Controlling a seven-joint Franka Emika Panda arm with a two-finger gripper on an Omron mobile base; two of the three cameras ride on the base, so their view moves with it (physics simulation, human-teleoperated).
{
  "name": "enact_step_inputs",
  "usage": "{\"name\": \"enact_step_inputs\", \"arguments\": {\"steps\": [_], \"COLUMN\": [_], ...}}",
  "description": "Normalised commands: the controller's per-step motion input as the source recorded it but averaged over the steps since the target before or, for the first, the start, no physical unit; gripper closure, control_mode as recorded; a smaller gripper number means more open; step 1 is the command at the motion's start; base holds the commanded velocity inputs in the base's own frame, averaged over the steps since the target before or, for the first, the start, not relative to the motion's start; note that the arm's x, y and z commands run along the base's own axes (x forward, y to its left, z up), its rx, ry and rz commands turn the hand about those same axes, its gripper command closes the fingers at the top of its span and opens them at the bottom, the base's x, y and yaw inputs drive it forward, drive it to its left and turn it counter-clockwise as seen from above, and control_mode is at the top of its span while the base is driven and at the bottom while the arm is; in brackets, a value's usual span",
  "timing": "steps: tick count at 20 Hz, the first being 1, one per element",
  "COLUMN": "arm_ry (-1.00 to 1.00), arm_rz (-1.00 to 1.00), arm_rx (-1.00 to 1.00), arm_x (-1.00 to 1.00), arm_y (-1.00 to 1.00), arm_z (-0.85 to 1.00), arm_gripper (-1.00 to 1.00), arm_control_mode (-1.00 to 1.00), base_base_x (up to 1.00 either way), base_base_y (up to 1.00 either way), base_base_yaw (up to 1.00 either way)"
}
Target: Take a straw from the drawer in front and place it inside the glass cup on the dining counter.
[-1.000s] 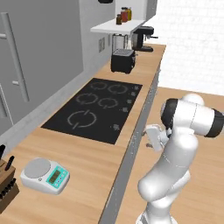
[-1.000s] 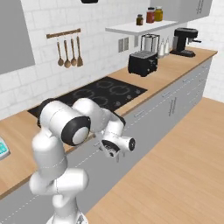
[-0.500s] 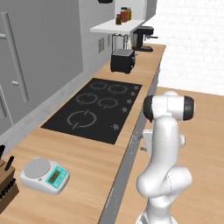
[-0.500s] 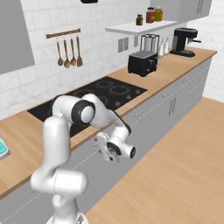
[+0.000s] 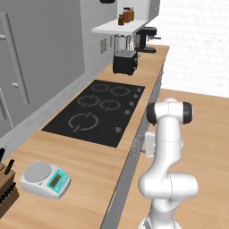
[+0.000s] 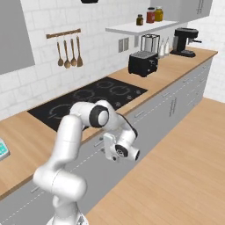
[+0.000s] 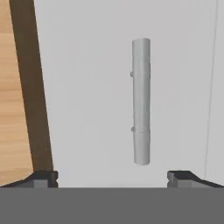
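Note:
The drawer (image 7: 87,87) is shut; its flat light grey front panel faces the hand camera. Its slim bar handle (image 7: 141,105) lies a little ahead of my gripper (image 7: 113,177), off to one side of the gap between the fingers. The gripper is open, its two dark fingertips (image 7: 43,177) stand wide apart and nothing is between them. From the base cameras my gripper (image 6: 107,147) hangs low beside the grey cabinet front (image 6: 88,169), just under the wooden worktop edge, pointing at it (image 5: 143,145). The straw is hidden. The glass cup and the dining counter are out of view.
On the wood worktop (image 5: 89,165) lie a black cooktop (image 5: 96,112), a toaster (image 5: 124,61), a coffee machine (image 5: 145,39), a kitchen scale (image 5: 46,179) and a knife block (image 5: 5,190). More drawer fronts with handles (image 6: 138,114) run to the right. Wooden floor (image 6: 176,176) lies behind the arm.
The arm's elbow has swung in toward the counter while the hand stayed low at the cabinet front. The jaws have stayed open.

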Motion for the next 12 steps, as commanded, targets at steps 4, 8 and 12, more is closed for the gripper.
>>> {"name": "enact_step_inputs", "arguments": {"steps": [4, 8, 12], "arm_ry": [0.08, 0.09, 0.03], "arm_rz": [0.02, 0.0, 0.0], "arm_rx": [0.06, 0.0, 0.0], "arm_x": [0.65, 0.4, 0.26], "arm_y": [0.03, 0.28, 0.36], "arm_z": [-0.18, -0.25, -0.26], "arm_gripper": [-1.0, -1.0, -1.0], "arm_control_mode": [-1.0, -1.0, -1.0], "base_base_x": [0.0, 0.0, 0.0], "base_base_y": [0.0, 0.0, 0.0], "base_base_yaw": [0.0, 0.0, 0.0]}}
